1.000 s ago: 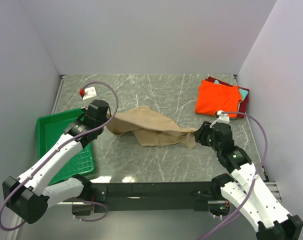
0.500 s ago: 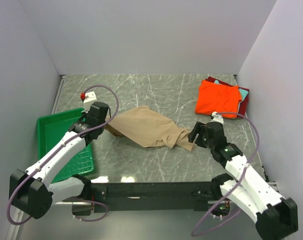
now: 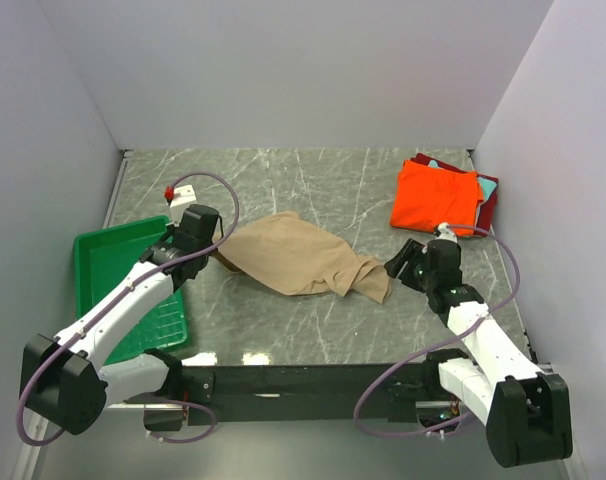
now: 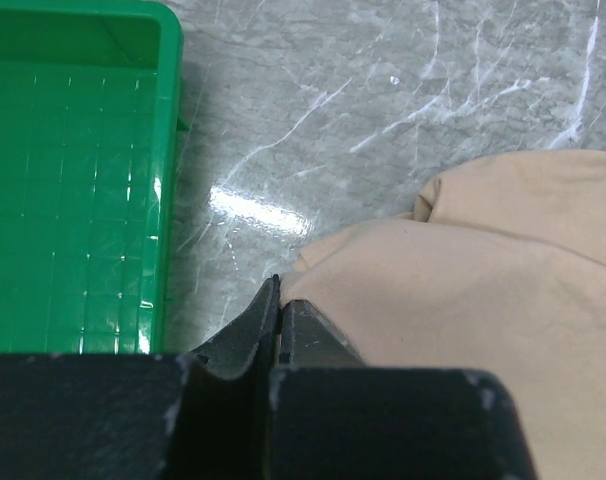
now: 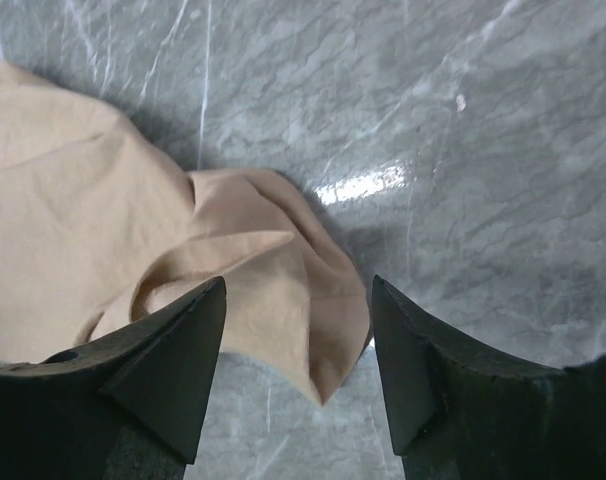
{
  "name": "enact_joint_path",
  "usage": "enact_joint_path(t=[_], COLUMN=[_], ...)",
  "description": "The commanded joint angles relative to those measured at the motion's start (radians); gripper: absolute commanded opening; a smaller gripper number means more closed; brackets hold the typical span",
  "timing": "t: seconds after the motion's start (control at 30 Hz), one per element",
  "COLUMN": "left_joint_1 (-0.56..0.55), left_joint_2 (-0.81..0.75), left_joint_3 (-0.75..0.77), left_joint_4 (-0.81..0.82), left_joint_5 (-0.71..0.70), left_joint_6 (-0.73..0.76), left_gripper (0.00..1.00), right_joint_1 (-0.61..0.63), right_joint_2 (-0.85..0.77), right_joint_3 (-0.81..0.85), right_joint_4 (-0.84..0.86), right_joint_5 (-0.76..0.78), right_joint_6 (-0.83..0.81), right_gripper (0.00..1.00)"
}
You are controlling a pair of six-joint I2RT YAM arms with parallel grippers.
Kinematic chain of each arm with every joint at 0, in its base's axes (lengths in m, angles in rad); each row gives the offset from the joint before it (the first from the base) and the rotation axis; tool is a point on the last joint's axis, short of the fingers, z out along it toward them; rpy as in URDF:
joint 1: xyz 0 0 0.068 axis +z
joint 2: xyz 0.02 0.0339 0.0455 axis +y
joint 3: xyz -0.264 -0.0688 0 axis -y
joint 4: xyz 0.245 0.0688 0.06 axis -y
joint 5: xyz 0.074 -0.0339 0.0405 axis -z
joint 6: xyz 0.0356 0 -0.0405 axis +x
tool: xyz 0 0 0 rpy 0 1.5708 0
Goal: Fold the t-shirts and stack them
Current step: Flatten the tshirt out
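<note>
Crumpled t-shirt (image 3: 301,262) in the middle, tray (image 3: 98,260) to its left, folded shirt stack (image 3: 438,198) behind it to the right.

The right gripper (image 5: 298,288) has let go of the crumpled tan cloth t-shirt (image 3: 298,262). Its jaws now stand apart over the shirt's right end, which has gone slack and dropped onto the grey marble tabletop (image 3: 313,190).

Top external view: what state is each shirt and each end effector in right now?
tan t-shirt: unfolded, crumpled on the table
orange t-shirt: folded, topping the far-right stack
dark red t-shirt: folded, beneath the orange
teal t-shirt: in that stack, only a sliver showing
left end effector: shut at the tan shirt's edge
right end effector: open over its other end
</note>
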Motion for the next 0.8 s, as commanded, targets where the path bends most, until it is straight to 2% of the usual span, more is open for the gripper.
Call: enact_joint_path(t=[0.0, 0.33, 0.77], left_joint_1=[0.003, 0.003, 0.005], left_joint_2=[-0.005, -0.017, -0.008], left_joint_3=[-0.001, -0.005, 0.002], left_joint_4=[0.030, 0.030, 0.027], left_joint_5=[0.011, 0.026, 0.023], left_joint_6=[0.012, 0.011, 0.012], left_gripper=[0.00, 0.00, 0.00], right_joint_1=[-0.032, -0.104, -0.115], right_joint_2=[-0.018, 0.074, 0.171], right_joint_3=[-0.006, -0.038, -0.029], right_joint_4=[0.067, 0.159, 0.245], right_joint_5=[-0.112, -0.227, -0.303], right_joint_6=[-0.028, -0.038, -0.052], right_gripper=[0.66, 0.57, 0.49])
